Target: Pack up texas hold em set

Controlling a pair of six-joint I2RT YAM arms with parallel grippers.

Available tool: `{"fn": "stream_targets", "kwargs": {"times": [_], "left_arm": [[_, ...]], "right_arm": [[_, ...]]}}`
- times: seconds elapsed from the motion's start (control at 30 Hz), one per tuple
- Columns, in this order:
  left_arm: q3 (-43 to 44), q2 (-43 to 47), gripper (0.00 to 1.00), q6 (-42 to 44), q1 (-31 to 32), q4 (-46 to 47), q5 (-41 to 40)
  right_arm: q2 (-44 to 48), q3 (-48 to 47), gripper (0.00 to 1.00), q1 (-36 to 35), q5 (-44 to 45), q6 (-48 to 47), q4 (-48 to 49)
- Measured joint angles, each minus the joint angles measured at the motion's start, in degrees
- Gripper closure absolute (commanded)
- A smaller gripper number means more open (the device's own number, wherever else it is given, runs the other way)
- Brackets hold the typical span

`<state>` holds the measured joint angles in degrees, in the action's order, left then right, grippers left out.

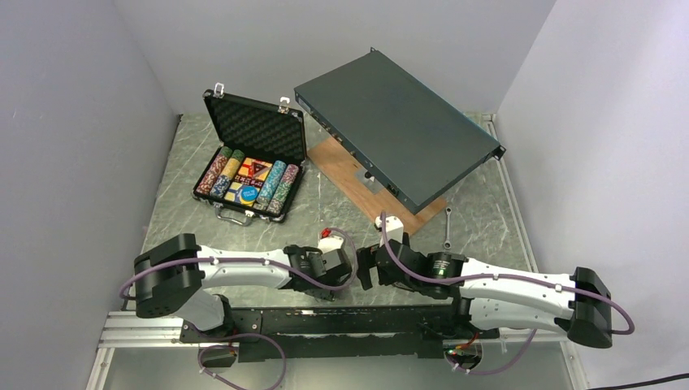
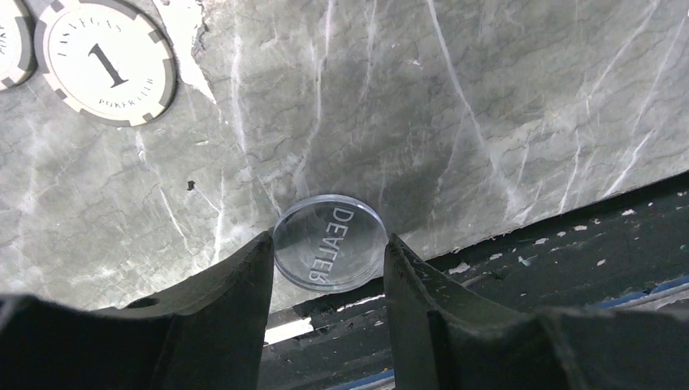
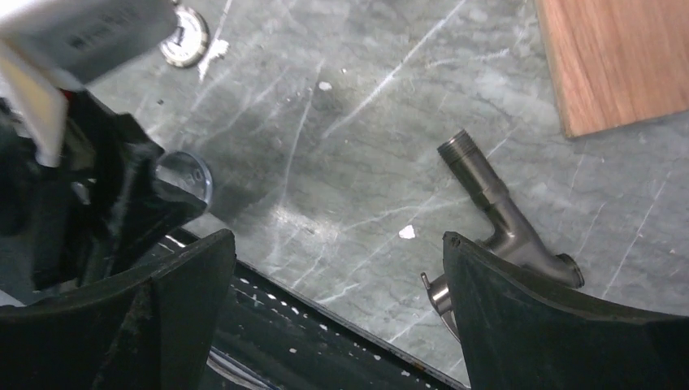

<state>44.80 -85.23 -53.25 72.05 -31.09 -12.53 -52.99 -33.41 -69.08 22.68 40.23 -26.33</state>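
Disc: clear round acrylic disc (image 2: 331,244) lettered "DEALER", at six o'clock of the grey marble table (image 2: 487,97), over its near edge.
Left pincer (image 2: 329,238): clenched on the disc's rim.
Right pincer (image 3: 335,240): released, empty.
Case: open black foam-lined briefcase (image 1: 250,154), at eleven o'clock.
Handling: probably light, stiff and slick; best gripped squarely across opposite rim edges.

Top view high, looking down; wrist views close, sharing dealer disc (image 2: 329,242)
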Motion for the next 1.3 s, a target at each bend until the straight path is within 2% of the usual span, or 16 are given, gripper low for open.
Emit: {"fn": "stream_targets", "kwargs": {"times": [0.27,0.37,0.4,0.67,0.8,1.07,1.3], "left_arm": [[-1.97,2.27,0.8,-3.76,0.26,-0.28,-2.69],[-2.21,2.64,0.99,-4.74,0.31,-1.88,-4.04],[-2.21,2.71,1.0,-4.96,0.31,-2.54,-4.5],[-2.12,3.3,1.0,-6.45,-0.13,-8.52,-7.5],[-2.27,4.31,1.0,-5.73,-2.75,-12.68,-8.37],[-1.88,11.74,1.0,-0.59,-12.28,-16.83,-8.37],[3.91,18.38,1.0,9.14,-27.74,-17.9,-7.8]], "right_arm": [[-3.58,1.2,0.0,-0.07,-2.27,1.49,-0.07],[-3.58,1.2,0.01,-0.07,-2.25,1.64,0.22],[-3.58,1.2,0.0,-0.07,-2.21,1.68,0.35],[-4.15,1.2,0.01,-0.07,-2.21,1.9,1.95],[-4.96,1.2,0.01,-0.07,-2.21,1.86,2.45],[-6.12,1.2,0.01,-0.07,-2.21,1.38,3.93],[-7.82,1.14,0.0,-0.07,-2.23,0.7,5.66]]}}
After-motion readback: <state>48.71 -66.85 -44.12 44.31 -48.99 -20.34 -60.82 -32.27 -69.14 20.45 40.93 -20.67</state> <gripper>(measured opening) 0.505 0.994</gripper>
